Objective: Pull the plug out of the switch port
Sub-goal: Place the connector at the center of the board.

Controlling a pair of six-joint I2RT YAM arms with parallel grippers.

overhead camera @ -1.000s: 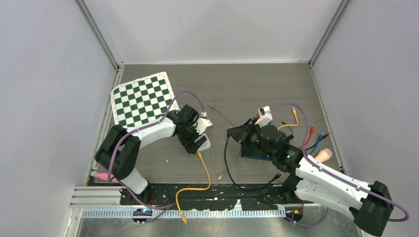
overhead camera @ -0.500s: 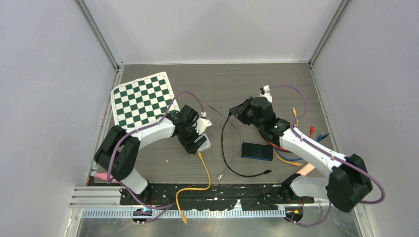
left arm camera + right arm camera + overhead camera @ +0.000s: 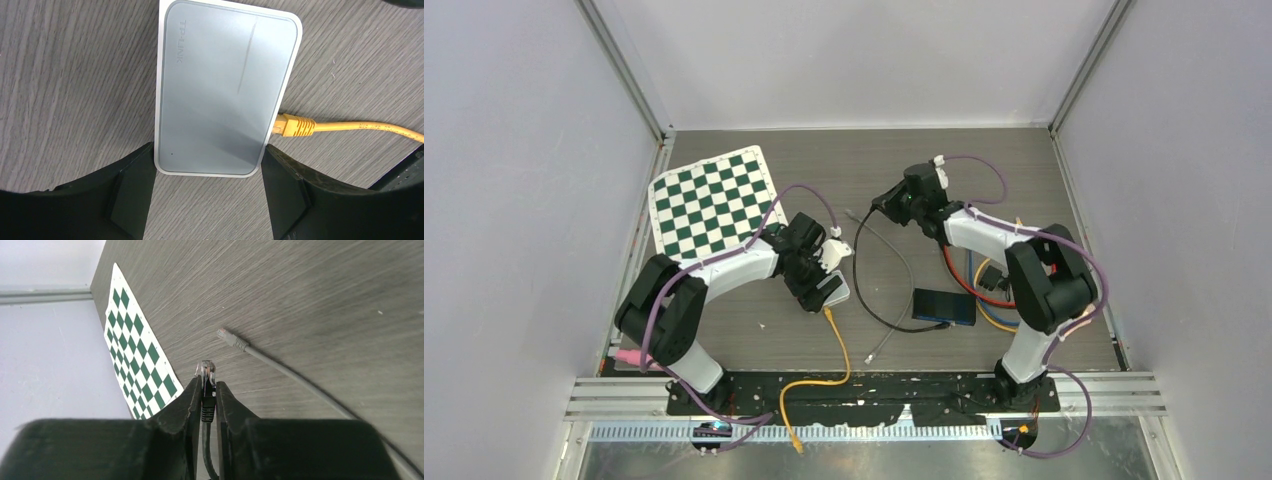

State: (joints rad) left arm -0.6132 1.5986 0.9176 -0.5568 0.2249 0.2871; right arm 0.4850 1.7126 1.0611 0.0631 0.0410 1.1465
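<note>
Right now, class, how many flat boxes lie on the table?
2. A white box is held in the left gripper, with a yellow cable plugged in; a dark box lies beside the right arm. More could be hidden under the arms.

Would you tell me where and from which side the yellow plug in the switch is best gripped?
Grip the yellow plug by its ribbed boot, just outside the switch. Probably best from above, jaws across its two long sides: it lies flat on the table, sticking straight out of the switch's side edge, so both flanks are free.
</note>
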